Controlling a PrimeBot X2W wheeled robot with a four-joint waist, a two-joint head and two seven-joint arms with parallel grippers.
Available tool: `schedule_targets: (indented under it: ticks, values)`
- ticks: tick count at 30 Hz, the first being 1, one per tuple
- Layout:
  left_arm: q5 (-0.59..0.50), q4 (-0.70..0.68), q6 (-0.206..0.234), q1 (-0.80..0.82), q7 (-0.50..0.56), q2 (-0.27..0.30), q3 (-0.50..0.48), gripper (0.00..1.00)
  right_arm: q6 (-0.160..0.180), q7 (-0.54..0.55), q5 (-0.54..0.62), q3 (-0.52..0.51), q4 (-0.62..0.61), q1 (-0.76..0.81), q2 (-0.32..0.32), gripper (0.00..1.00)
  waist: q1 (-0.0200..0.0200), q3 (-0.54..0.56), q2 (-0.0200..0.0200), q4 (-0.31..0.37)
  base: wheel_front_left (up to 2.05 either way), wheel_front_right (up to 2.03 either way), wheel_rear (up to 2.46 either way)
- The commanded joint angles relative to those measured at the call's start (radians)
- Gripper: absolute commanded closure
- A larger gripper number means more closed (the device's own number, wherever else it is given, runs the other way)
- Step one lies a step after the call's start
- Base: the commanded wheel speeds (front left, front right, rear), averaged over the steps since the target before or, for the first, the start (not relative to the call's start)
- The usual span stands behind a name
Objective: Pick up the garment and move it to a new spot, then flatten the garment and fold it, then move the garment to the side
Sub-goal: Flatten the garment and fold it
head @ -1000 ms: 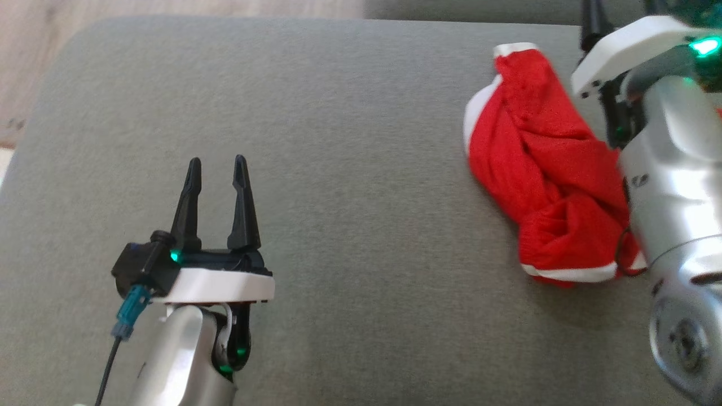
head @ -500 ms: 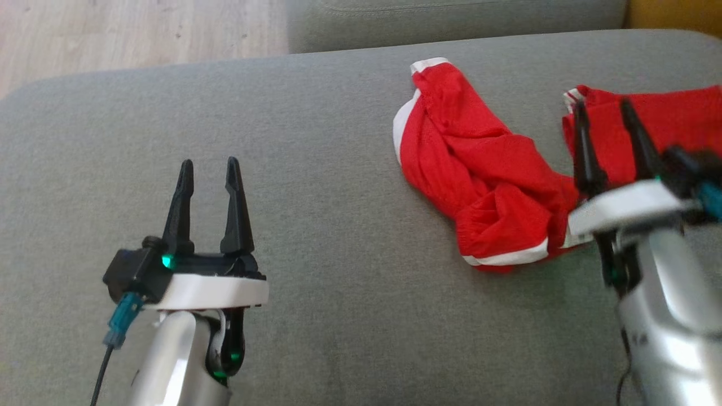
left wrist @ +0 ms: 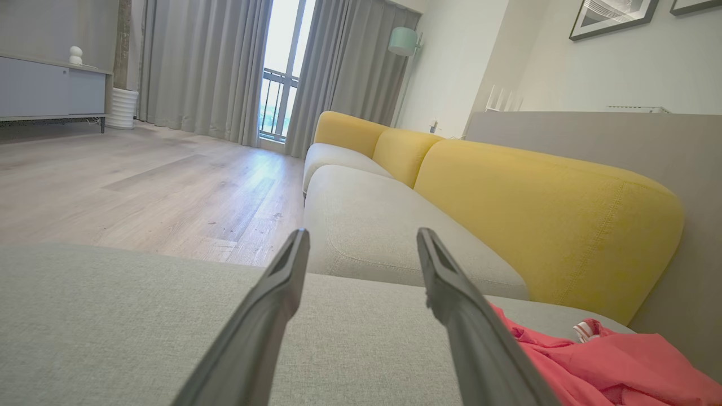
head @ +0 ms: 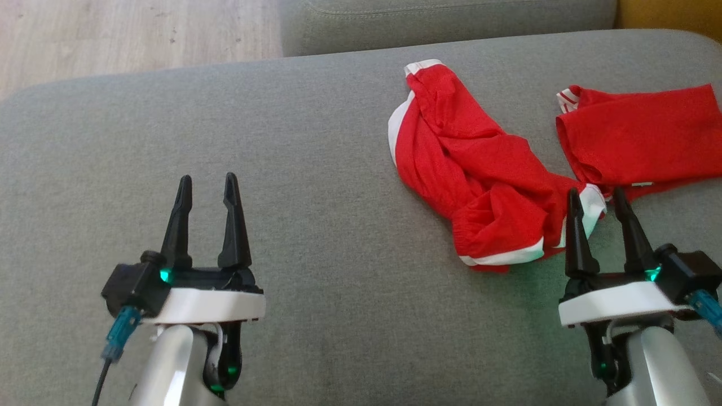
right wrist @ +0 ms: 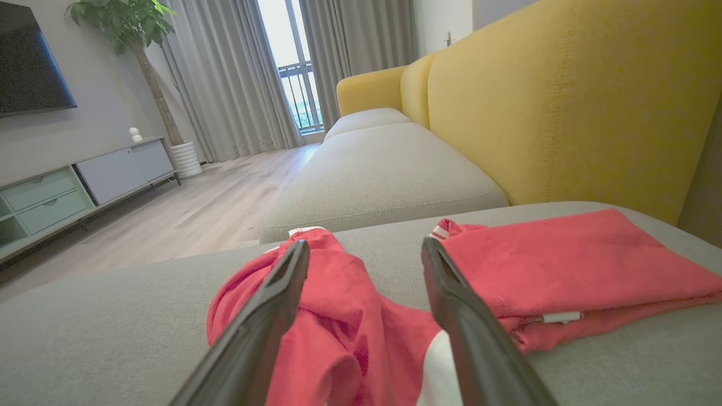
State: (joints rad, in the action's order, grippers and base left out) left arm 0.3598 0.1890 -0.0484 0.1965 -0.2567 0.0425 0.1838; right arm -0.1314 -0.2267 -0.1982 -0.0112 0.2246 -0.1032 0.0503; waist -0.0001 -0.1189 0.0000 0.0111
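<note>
Both hands sit low near the front of the grey sofa cushion (head: 338, 316), fingers pointing away from me. Both stand apart with nothing between them. The right hand (head: 595, 193) is lined up on the crumpled red garment (head: 479, 186). Its fingertips reach the white-trimmed near corner of the heap, though they hover above it. I read that as the set-up for the first pick, since the garment lies bunched and twisted right of centre, not yet lifted. The left hand (head: 207, 178) waits over bare cushion, well apart from the cloth, and the open grey stretch ahead of it looks like the likely new spot. What I must mind is the folded red piece (head: 637, 141) just beside the heap on the right. The two nearly meet by my right fingertips, so a careless pinch could catch both. The yellow backrest (right wrist: 564, 113) rises behind them, and wooden floor (head: 113, 34) lies beyond the cushion's far left edge.
</note>
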Motion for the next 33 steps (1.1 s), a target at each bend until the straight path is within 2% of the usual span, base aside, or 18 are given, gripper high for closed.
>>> schedule_targets:
  ticks: [1, 7, 14, 19, 25, 26, 27, 33]
  values:
    - [-0.005, -0.037, -0.006, 0.023, -0.005, 0.008, -0.04, 0.0, 0.001, 0.007, -0.001, 0.027, -0.045, -0.018, 0.0, 0.0, 0.0001, 0.003, 0.0, -0.006, 0.0, 0.0, 0.0]
    - [-0.001, -0.031, -0.008, 0.023, -0.005, 0.008, -0.03, 0.0, 0.001, 0.079, -0.014, 0.081, -0.086, 0.0, 0.0, 0.0, 0.0001, 0.007, 0.0, -0.032, 0.0, 0.0, 0.0]
    - [0.007, -0.023, -0.005, 0.017, -0.005, 0.008, -0.018, 0.0, 0.001, 0.209, 0.068, 0.212, -0.063, 0.005, 0.0, 0.0, 0.0001, 0.012, 0.0, -0.056, 0.0, 0.0, 0.0]
    - [0.012, -0.02, -0.004, 0.021, -0.005, 0.008, -0.005, 0.0, 0.001, 0.263, 0.143, 0.224, 0.006, -0.009, 0.0, 0.0, 0.0001, 0.003, 0.0, -0.078, 0.0, 0.0, 0.0]
    - [0.017, -0.019, 0.0, 0.036, -0.005, 0.008, 0.003, 0.0, 0.001, 0.291, 0.172, 0.211, 0.07, -0.038, 0.0, 0.0, 0.0001, -0.019, 0.0, -0.105, 0.0, 0.0, 0.0]
    - [0.018, -0.019, 0.0, 0.038, -0.005, 0.008, 0.003, 0.0, 0.001, 0.294, 0.17, 0.211, 0.077, -0.043, 0.0, 0.56, 0.0001, -0.023, 0.0, -0.108, 0.0, 0.0, 0.0]
    - [0.018, -0.019, 0.0, 0.04, -0.005, 0.008, 0.004, 0.0, 0.001, 0.291, 0.165, 0.211, 0.082, -0.05, 0.0, 1.0, 0.0001, -0.026, 0.0, -0.111, 0.0, 0.0, 0.0]
    - [0.022, -0.016, 0.001, 0.046, -0.005, 0.008, 0.01, 0.0, 0.001, 0.251, 0.082, 0.257, 0.088, -0.106, 0.0, 1.0, 0.0001, -0.036, 0.0, -0.122, 0.0, 0.0, 0.0]
